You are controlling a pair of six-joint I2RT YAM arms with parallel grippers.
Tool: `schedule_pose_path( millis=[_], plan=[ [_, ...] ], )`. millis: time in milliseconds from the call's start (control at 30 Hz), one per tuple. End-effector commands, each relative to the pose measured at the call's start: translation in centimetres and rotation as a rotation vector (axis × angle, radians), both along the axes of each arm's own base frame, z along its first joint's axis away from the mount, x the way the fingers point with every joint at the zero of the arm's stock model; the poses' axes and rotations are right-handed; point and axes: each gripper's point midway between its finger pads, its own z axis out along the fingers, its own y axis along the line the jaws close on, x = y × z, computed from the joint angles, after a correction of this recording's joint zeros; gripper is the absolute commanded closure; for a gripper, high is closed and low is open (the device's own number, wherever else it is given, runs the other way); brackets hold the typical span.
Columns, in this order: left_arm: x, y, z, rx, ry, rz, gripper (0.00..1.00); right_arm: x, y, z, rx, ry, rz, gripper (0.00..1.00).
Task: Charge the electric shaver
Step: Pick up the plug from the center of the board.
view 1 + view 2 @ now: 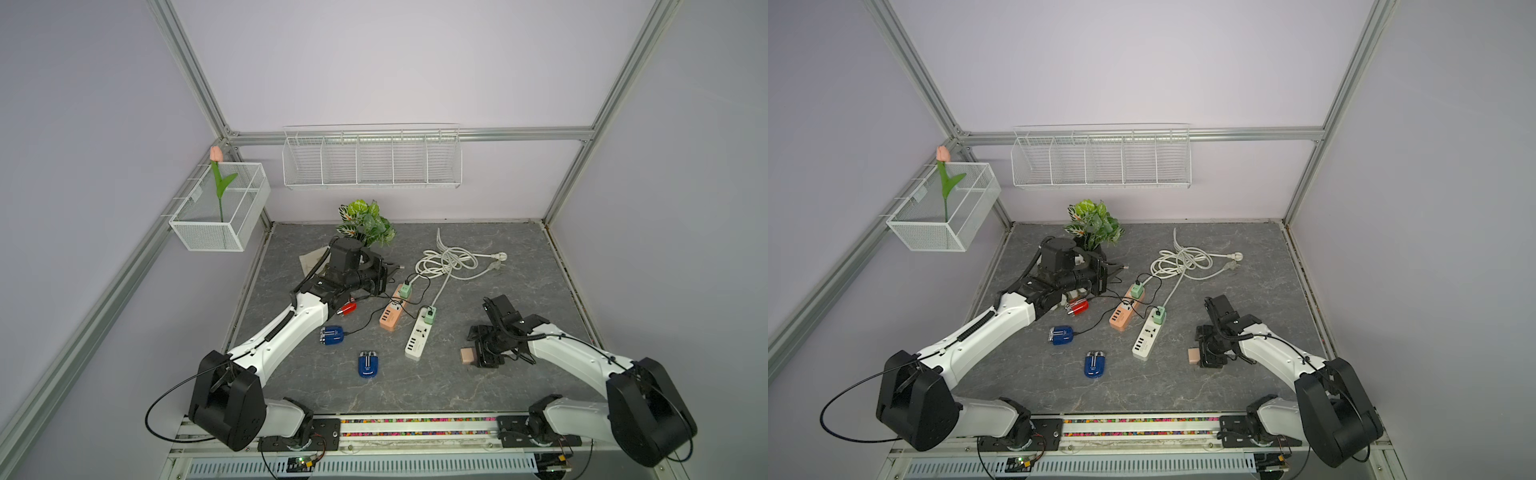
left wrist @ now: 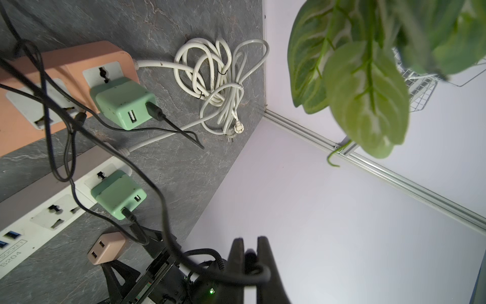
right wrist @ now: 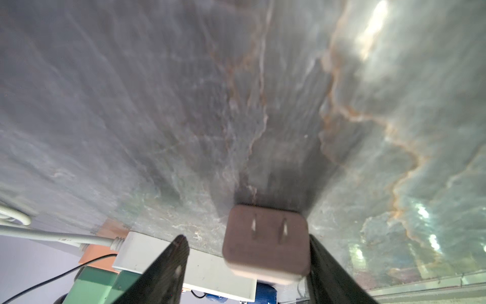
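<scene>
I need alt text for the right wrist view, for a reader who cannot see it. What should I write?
A brownish-pink plug adapter, its two flat prongs facing the camera, sits between the open fingers of the right gripper, over a grey marbled table. Beside one finger lie a white power strip and its cable.

L gripper (image 2: pixel 250 240) jaws together, arm stretched fwd; R gripper (image 3: pixel 247 238) jaws apart, low.
</scene>
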Motion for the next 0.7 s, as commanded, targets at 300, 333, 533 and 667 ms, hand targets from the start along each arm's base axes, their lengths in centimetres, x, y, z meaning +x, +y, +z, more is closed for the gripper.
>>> schedule_pose_path(
  millis=[300,333,533,667],
  plan=[
    [-0.5,0.5,-0.4,0.004,0.033,0.02,1.0,-1.7,-0.7,-2.2,-0.034,0.143,-0.036,0.39],
    [-0.5,0.5,-0.4,0.003,0.035,0.023,1.0,-1.7,-0.7,-2.3,-0.032,0.143,-0.035,0.4],
    [-0.5,0.7,-0.4,0.011,0.034,0.028,1.0,-1.9,-0.8,-3.2,-0.01,0.148,-0.035,0.51],
    [-0.7,0.9,-0.3,0.014,0.038,0.03,1.0,-1.7,-0.4,-3.3,0.022,0.13,-0.033,0.66]
  ],
)
